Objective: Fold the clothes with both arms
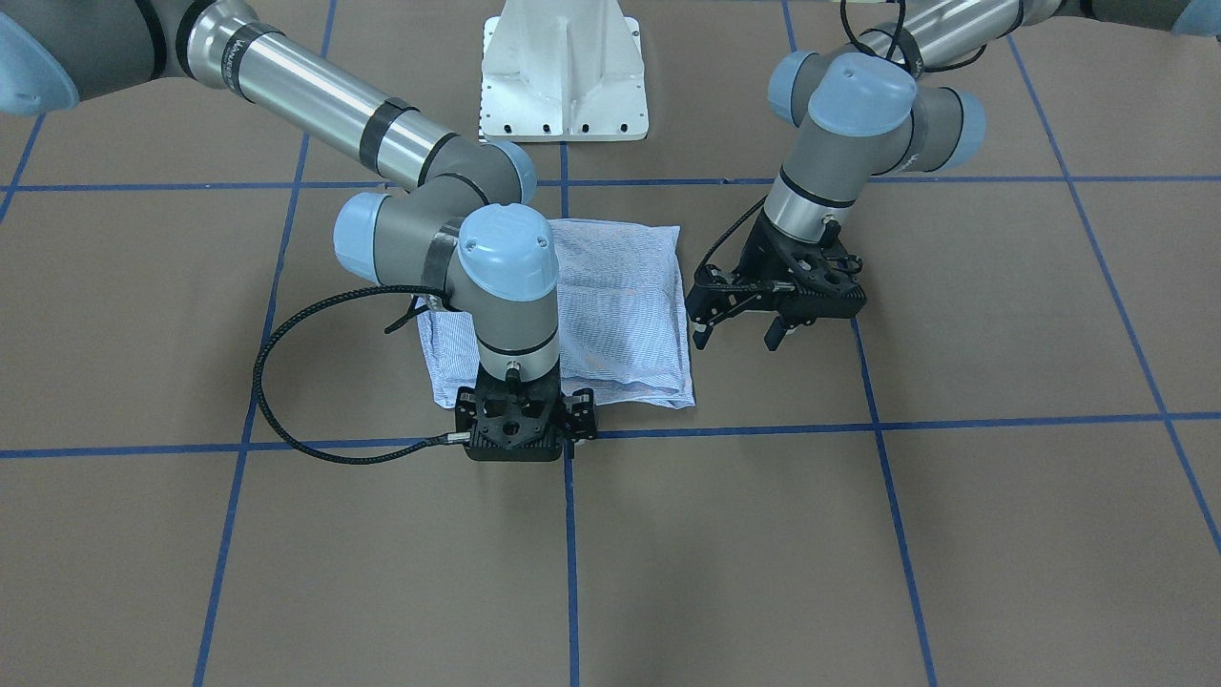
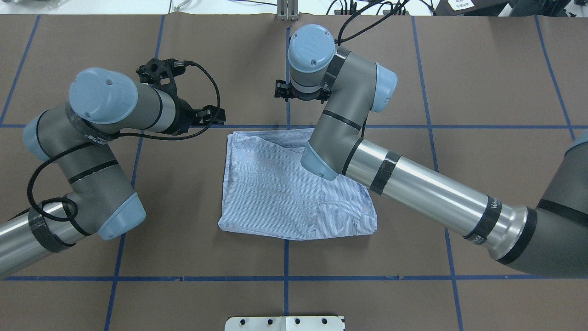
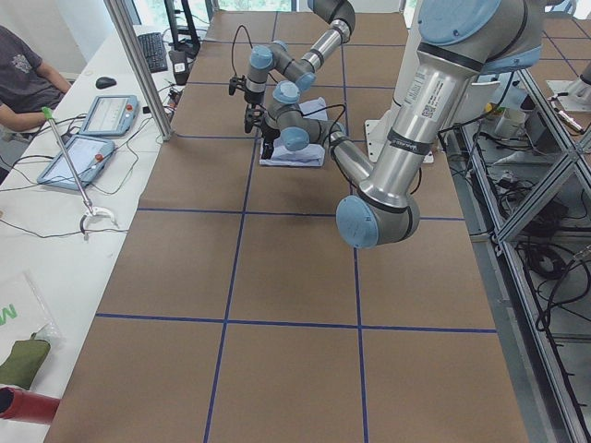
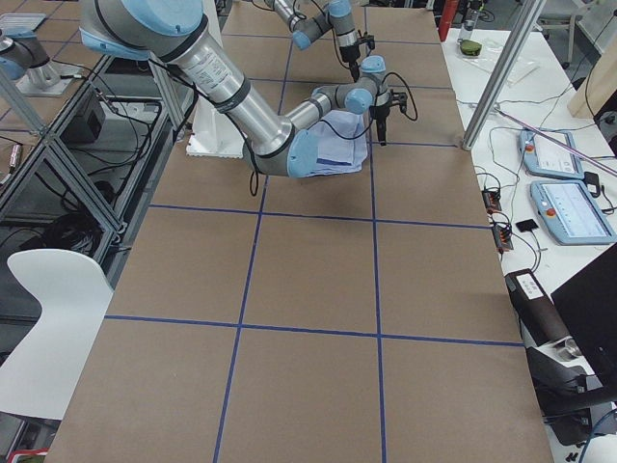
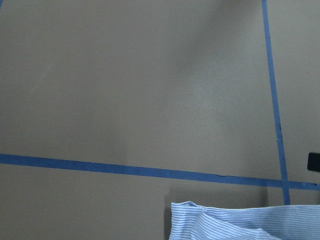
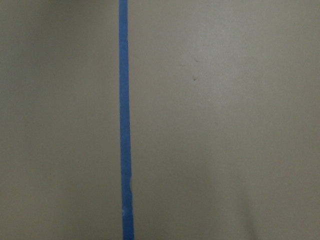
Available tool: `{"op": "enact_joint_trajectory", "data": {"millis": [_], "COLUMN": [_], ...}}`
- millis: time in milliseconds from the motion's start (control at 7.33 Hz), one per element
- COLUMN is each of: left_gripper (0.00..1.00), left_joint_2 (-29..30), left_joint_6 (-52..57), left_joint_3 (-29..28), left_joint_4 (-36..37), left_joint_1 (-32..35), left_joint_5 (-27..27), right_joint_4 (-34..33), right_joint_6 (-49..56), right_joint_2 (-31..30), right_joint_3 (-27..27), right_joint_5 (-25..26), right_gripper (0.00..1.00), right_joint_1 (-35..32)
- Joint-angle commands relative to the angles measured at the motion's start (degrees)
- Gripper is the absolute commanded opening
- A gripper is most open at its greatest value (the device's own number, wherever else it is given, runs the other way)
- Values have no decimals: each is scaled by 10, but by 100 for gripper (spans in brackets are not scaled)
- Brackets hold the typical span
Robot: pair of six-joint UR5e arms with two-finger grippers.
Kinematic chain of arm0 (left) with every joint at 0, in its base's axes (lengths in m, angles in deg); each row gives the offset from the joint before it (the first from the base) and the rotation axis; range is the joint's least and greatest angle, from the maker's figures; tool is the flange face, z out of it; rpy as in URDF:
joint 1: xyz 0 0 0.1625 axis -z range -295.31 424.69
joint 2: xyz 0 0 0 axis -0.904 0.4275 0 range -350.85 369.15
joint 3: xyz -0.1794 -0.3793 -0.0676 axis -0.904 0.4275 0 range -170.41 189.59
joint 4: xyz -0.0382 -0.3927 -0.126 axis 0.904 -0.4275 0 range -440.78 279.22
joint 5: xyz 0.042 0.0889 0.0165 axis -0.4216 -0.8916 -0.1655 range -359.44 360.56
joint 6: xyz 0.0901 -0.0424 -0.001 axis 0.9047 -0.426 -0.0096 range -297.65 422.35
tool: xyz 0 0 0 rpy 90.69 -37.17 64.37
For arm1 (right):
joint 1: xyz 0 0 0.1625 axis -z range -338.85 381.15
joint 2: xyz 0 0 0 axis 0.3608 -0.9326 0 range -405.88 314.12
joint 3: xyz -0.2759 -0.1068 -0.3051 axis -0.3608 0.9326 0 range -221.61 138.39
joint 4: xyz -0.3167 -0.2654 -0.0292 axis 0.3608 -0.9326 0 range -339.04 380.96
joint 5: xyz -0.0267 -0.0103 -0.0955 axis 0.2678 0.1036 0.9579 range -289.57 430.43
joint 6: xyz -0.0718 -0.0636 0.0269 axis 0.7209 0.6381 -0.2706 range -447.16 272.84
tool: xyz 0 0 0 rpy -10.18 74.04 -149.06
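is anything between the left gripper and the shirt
Nothing visible does. The left gripper hangs open just beside the shirt, at its side edge, with only bare table between them.

White shirt point(image 2: 275, 193), thin blue stripes. Brown worktop point(image 2: 482, 69), blue lines point(image 2: 367, 278). Grey and silver arms point(image 2: 427, 188), light blue caps point(image 2: 103, 94). Black left tool point(image 1: 736, 334) and right tool point(image 1: 515, 431). White base point(image 1: 563, 76).

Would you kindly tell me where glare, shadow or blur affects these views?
Front-facing view: glare streaks the grey-silver right arm. Overhead view: the blue-striped white shirt is evenly lit. Left wrist view: soft, with a faint shadow beside the shirt's edge. Right wrist view: the blue tape line on the brown table looks slightly blurred.
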Motion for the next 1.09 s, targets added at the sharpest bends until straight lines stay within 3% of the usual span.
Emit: {"op": "enact_joint_trajectory", "data": {"millis": [0,136,409,682,955], "left_gripper": [100,100,100,100,100], "left_joint_2": [-25,-32,-72,-137,-168], "left_joint_6": [10,43,178,438,577], "left_joint_3": [23,25,33,26,19], "left_joint_4": [0,0,0,2,65], "left_joint_1": [9,41,136,271,372], "left_joint_5": [11,48,128,222,245], "right_joint_4": [-17,-61,-256,-278,-301], "right_joint_6": [9,52,173,283,408], "right_joint_2": [-5,-11,-24,-132,-249], "right_joint_3": [-27,-58,-170,-260,-353], "right_joint_5": [-55,-104,-140,-221,-228], "right_gripper": [100,100,100,100,100], "right_joint_1": [-36,-68,-137,-218,-286]}}
